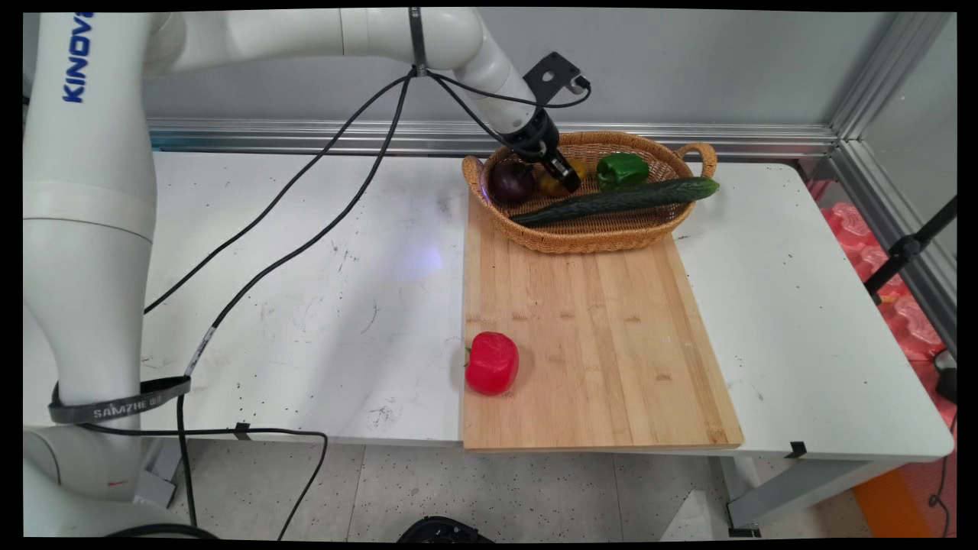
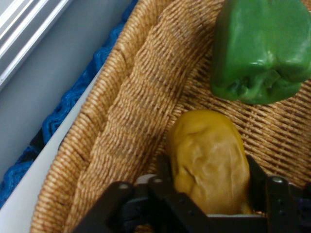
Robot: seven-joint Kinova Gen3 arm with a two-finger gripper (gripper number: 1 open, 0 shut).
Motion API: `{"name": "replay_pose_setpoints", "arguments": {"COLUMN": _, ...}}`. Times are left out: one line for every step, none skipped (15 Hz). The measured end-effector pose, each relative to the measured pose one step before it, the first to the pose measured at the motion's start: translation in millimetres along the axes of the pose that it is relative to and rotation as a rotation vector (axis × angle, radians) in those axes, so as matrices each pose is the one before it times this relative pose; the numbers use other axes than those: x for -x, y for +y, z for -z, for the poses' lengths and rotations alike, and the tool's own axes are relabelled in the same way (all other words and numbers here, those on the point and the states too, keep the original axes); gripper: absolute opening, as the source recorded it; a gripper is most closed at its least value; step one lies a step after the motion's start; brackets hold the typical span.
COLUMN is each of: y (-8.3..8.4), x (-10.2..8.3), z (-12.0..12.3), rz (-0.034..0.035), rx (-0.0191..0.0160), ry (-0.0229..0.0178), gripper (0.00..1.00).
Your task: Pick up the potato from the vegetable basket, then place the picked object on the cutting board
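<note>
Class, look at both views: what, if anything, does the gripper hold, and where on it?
The gripper grips the yellow-brown vegetable in the basket, its fingers against the two sides of its near end.

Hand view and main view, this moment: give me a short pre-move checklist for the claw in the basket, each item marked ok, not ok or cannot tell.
1. Black two-finger claw straddles the yellow-brown lumpy potato: ok.
2. Fingers firmly closed on the potato: cannot tell.
3. Green bell pepper apart from the potato: ok, a strip of weave shows between them.
4. Dark purple round onion away from the claw: ok, it lies to one side.
5. Long dark green cucumber stable: not ok, its tip overhangs the oval woven wicker basket rim.
6. Basket resting on the pale wooden cutting board: ok.
</note>
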Motion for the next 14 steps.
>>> {"name": "replay_pose_setpoints", "arguments": {"y": 0.28, "x": -0.87, "z": 0.08, "rz": -0.00577, "rx": 0.00093, "ry": -0.00208, "gripper": 0.0}}
{"name": "replay_pose_setpoints", "arguments": {"y": 0.33, "x": -0.92, "z": 0.58, "rz": -0.00452, "rx": 0.00071, "ry": -0.00062, "gripper": 0.0}}
{"name": "replay_pose_setpoints", "arguments": {"y": 0.47, "x": -1.62, "z": 1.4, "rz": -0.0077, "rx": 0.00003, "ry": -0.00178, "gripper": 0.0}}
{"name": "replay_pose_setpoints", "arguments": {"y": 0.17, "x": -1.69, "z": 2.78, "rz": -0.00585, "rx": -0.00158, "ry": 0.00009, "gripper": 0.0}}
{"name": "replay_pose_setpoints", "arguments": {"y": 0.26, "x": -2.26, "z": 4.85, "rz": -0.00573, "rx": -0.00259, "ry": 0.00081, "gripper": 0.0}}
{"name": "replay_pose_setpoints", "arguments": {"y": 0.17, "x": -2.13, "z": 5.13, "rz": -0.0043, "rx": -0.00204, "ry": 0.00073, "gripper": 0.0}}
{"name": "replay_pose_setpoints", "arguments": {"y": 0.42, "x": -2.97, "z": 7.43, "rz": -0.00524, "rx": -0.00262, "ry": 0.00193, "gripper": 0.0}}
{"name": "replay_pose_setpoints", "arguments": {"y": 1.35, "x": -3.77, "z": 10.39, "rz": -0.00913, "rx": -0.00267, "ry": 0.00216, "gripper": 0.0}}
{"name": "replay_pose_setpoints", "arguments": {"y": 1.29, "x": -2.52, "z": 7.55, "rz": -0.00637, "rx": -0.00086, "ry": 0.00153, "gripper": 0.0}}
{"name": "replay_pose_setpoints", "arguments": {"y": 1.99, "x": -2.84, "z": 8.11, "rz": -0.00799, "rx": -0.00016, "ry": 0.00172, "gripper": 0.0}}
{"name": "replay_pose_setpoints", "arguments": {"y": 2.31, "x": -2.95, "z": 8.53, "rz": -0.0085, "rx": 0.00079, "ry": 0.00228, "gripper": 0.0}}
{"name": "replay_pose_setpoints", "arguments": {"y": 3.92, "x": -4.6, "z": 12.7, "rz": -0.01347, "rx": 0.00176, "ry": 0.00435, "gripper": 0.0}}
{"name": "replay_pose_setpoints", "arguments": {"y": 4.87, "x": -5.05, "z": 12.95, "rz": -0.01703, "rx": 0.00531, "ry": 0.00551, "gripper": 0.0}}
{"name": "replay_pose_setpoints", "arguments": {"y": 4.89, "x": -4.13, "z": 12.73, "rz": -0.02059, "rx": 0.0081, "ry": 0.00396, "gripper": 0.0}}
